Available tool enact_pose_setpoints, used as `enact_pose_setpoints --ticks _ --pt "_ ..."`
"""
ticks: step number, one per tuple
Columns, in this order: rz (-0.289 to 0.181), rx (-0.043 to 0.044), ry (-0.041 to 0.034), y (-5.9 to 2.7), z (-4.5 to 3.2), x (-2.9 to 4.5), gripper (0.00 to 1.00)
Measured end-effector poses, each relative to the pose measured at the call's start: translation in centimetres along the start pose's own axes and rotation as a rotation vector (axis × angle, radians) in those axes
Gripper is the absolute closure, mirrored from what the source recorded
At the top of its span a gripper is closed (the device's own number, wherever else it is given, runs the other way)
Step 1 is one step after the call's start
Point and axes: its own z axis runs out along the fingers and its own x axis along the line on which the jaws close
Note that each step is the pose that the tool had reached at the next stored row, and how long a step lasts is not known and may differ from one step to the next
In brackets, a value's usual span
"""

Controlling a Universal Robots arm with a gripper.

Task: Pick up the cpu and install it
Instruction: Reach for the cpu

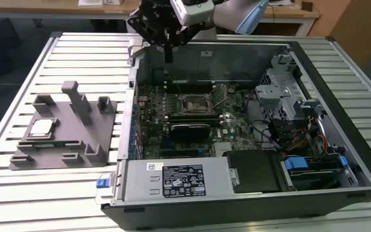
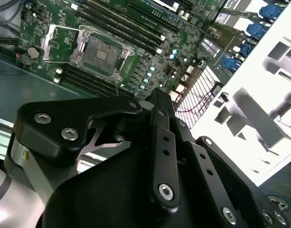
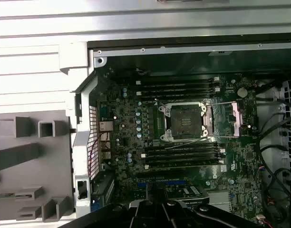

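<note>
The cpu [image 1: 42,128], a small square chip with a pale silver top, lies in a recess of the grey tray [image 1: 56,147] at the exterior view's left, outside the computer case. My gripper [image 1: 168,59] hangs high over the case's back edge, far from the cpu, its fingers drawn together with nothing between them. The black socket frame [image 3: 185,122] on the green motherboard stands uncovered, with its metal load plate [image 3: 233,116] flipped aside. In the second wrist view the same socket frame [image 2: 99,53] lies beyond my black gripper body [image 2: 150,180].
The open computer case [image 1: 327,53] holds the motherboard, memory slots [image 3: 181,156], a black graphics card [image 1: 189,129], a power supply [image 1: 176,181], drive cages [image 1: 282,92] and cables. The tray has upright posts [image 1: 76,94]. All rest on a slatted metal table [image 1: 76,53].
</note>
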Motion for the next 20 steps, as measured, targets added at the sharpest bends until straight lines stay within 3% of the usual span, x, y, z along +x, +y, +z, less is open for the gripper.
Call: enact_pose_setpoints --ticks 9,20 --pt "0.000 0.0000 0.0000 -0.02 0.00 0.21 0.89" --pt "0.000 0.0000 0.0000 -0.08 0.00 1.10 0.89"
